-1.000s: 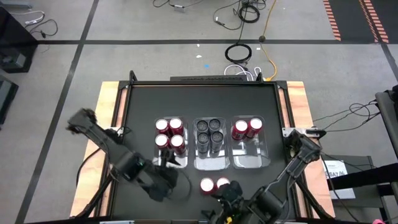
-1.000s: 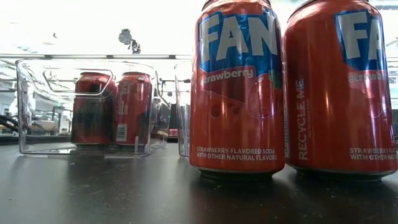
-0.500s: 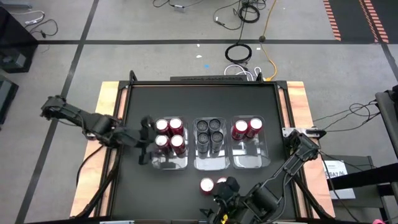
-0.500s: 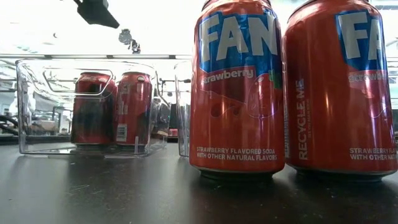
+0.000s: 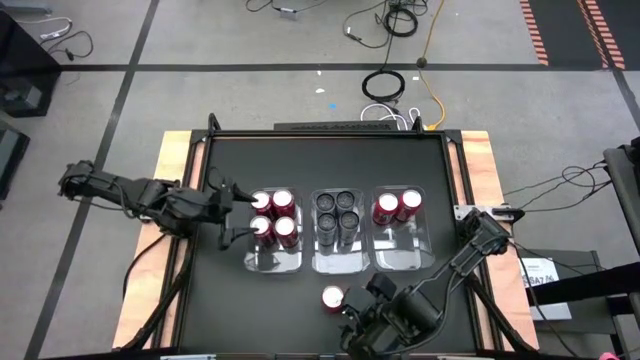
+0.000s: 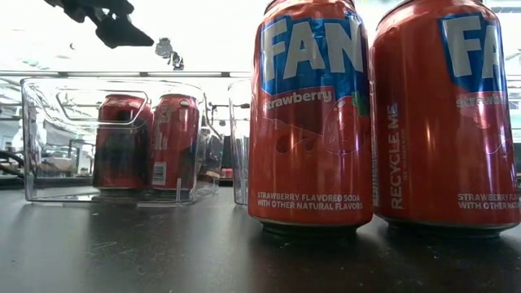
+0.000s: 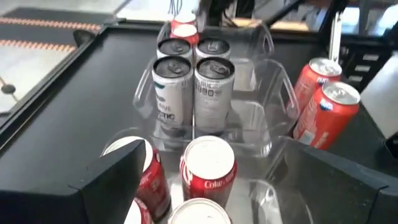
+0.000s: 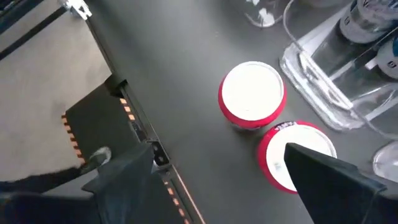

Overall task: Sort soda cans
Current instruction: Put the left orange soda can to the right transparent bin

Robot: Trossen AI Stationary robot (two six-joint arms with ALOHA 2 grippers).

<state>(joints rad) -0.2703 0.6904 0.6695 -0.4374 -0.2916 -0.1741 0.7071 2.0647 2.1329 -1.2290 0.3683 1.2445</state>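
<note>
The right gripper [image 8: 217, 171], fingers apart, hovers over the two loose red cans [image 5: 333, 298] near the table's front edge, seemingly lining up a grab, while the left gripper [image 5: 232, 203], also spread and empty, waits beside the left bin [image 5: 272, 262].

Overall light: bright and even in the high view; soft shadows only.
Backlight: the low view's upper half is blown out white, so the left gripper [image 6: 110, 20] at upper left reads as a black silhouette.
Glare: can tops [image 8: 252, 90] burn to flat white in the right wrist view; clear bin [image 7: 273, 93] walls catch highlights.
Focus: near red cans [image 6: 311, 114] sharp; background through the bins is hazy.
Blur: dark fingers [image 8: 124, 180] at the wrist views' bottom edges are soft.
Table [image 5: 320, 165]: matte black, faint sheen.
</note>
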